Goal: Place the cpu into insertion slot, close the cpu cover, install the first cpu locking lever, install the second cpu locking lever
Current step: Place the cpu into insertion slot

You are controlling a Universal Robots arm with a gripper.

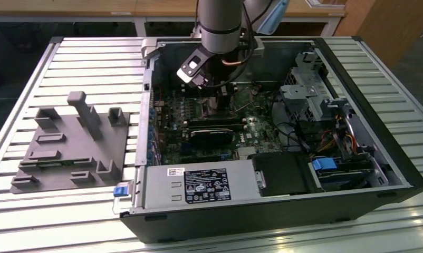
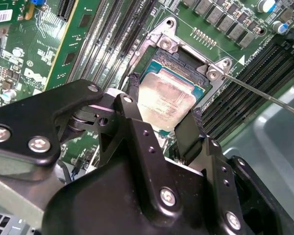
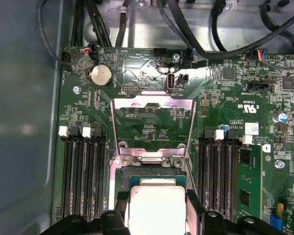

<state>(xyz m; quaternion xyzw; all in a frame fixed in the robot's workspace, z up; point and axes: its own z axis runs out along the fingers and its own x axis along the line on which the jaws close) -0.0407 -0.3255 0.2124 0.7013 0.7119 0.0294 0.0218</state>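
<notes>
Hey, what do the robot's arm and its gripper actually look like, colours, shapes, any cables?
The arm is a smooth silver-grey tube ending in a darker grey collar, with a pale blue part higher up. A copper-coloured cable loops beside the wrist. The gripper is matte black and angular, built from flat plates fastened with silver screws; its two fingers are blocky black bars.

The silver-grey square cpu (image 3: 157, 210) runs off the first wrist view's edge; in the second wrist view the black gripper (image 2: 163, 99) covers its near side.
</notes>
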